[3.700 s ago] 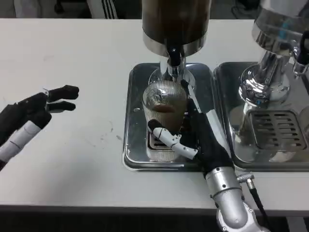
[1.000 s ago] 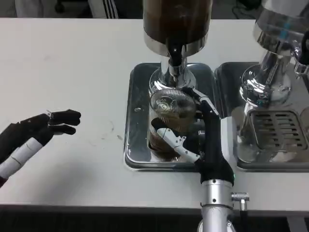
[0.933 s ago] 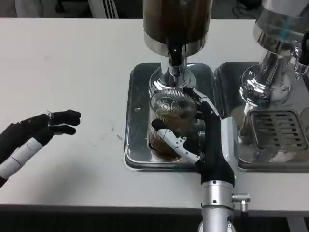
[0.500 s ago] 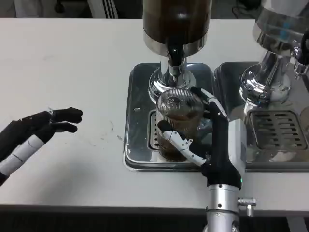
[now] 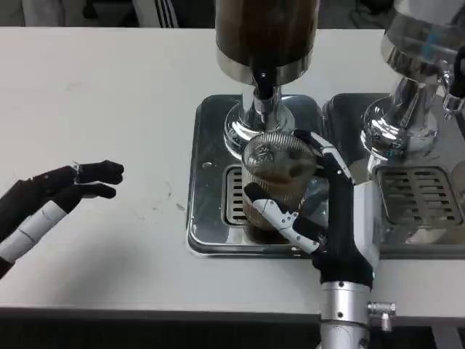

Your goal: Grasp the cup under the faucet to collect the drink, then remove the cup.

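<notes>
Ribbed glass cup (image 5: 276, 182) of brown drink sits clamped in the right hand (image 5: 330, 218); I'd keep it level clearing the faucet (image 5: 264, 86); left hand (image 5: 58, 193) idles, fingers apart, over the bench (image 5: 109, 94).

Second steel dispenser (image 5: 414, 80) on right tray (image 5: 407, 247)

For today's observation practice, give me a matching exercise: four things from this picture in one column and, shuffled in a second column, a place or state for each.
Things:
1. cup
2. left robot hand
3. faucet
4. drip tray

Places or states:
A. fingers apart over the bare table, holding nothing
B. held by the right robot hand, brown drink inside
C. shiny metal, lying under the cup
D. black spout on the dark dispenser

Pairs: 1-B, 2-A, 3-D, 4-C
</notes>
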### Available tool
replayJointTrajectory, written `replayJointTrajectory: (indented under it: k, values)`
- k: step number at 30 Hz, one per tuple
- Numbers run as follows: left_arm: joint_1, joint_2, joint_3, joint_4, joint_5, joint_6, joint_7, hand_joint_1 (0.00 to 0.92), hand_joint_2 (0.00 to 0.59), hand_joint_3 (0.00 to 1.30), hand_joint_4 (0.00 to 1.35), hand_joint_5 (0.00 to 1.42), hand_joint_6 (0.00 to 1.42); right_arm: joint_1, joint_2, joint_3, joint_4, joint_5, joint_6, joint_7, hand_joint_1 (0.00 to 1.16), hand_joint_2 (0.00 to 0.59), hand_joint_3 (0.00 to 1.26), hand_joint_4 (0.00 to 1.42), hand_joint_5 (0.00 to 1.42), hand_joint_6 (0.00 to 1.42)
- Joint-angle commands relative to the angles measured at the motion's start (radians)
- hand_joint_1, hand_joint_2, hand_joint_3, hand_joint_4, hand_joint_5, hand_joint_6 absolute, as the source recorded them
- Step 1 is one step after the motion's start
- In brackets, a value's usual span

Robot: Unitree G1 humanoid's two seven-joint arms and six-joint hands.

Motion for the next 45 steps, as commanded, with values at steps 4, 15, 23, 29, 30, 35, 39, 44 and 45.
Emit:
replayJointTrajectory:
  k: [4,15,23,29,30,35,39,44,45]
  values:
    - [-0.024,0.016,-0.013,0.014,0.017,-0.018,-0.007,0.000,0.096,0.34,0.29,0.33,0.24,0.023,-0.008,0.002,-0.073,-0.016,-0.029,-0.029,0.81,0.203,0.56,0.74,0.87,1.12]
    - [-0.031,0.012,-0.017,0.023,0.017,-0.020,-0.007,0.000,0.089,0.34,0.29,0.32,0.24,0.052,-0.017,-0.002,-0.099,-0.032,-0.014,-0.030,0.82,0.201,0.57,0.75,0.90,1.15]
    - [-0.027,0.012,-0.017,0.021,0.017,-0.022,-0.007,0.000,0.089,0.34,0.29,0.32,0.24,0.051,-0.025,0.004,-0.113,-0.075,0.003,-0.072,0.83,0.197,0.59,0.76,0.92,1.19]
    - [-0.022,0.012,-0.019,0.016,0.018,-0.024,-0.007,0.000,0.089,0.34,0.29,0.32,0.24,0.052,-0.030,0.008,-0.127,-0.103,0.018,-0.107,0.85,0.199,0.61,0.78,0.94,1.22]
    - [-0.022,0.012,-0.019,0.016,0.018,-0.024,-0.007,0.000,0.089,0.34,0.29,0.32,0.24,0.053,-0.031,0.007,-0.129,-0.104,0.020,-0.109,0.85,0.198,0.61,0.78,0.94,1.22]
    - [-0.020,0.011,-0.025,0.015,0.018,-0.025,-0.009,0.000,0.089,0.34,0.29,0.32,0.24,0.062,-0.037,0.005,-0.142,-0.110,0.024,-0.122,0.86,0.192,0.61,0.78,0.95,1.22]
    - [-0.022,0.012,-0.035,0.014,0.017,-0.029,-0.006,0.000,0.091,0.34,0.29,0.32,0.24,0.072,-0.045,0.004,-0.159,-0.116,0.031,-0.131,0.86,0.190,0.62,0.78,0.97,1.25]
    - [-0.024,0.013,-0.041,0.011,0.019,-0.036,-0.003,0.000,0.093,0.33,0.29,0.32,0.25,0.092,-0.053,0.001,-0.195,-0.119,0.038,-0.138,0.87,0.185,0.63,0.79,0.99,1.27]
    - [-0.024,0.013,-0.042,0.011,0.020,-0.037,-0.003,0.000,0.092,0.33,0.29,0.32,0.25,0.097,-0.054,0.001,-0.204,-0.121,0.040,-0.139,0.88,0.180,0.64,0.79,0.99,1.28]
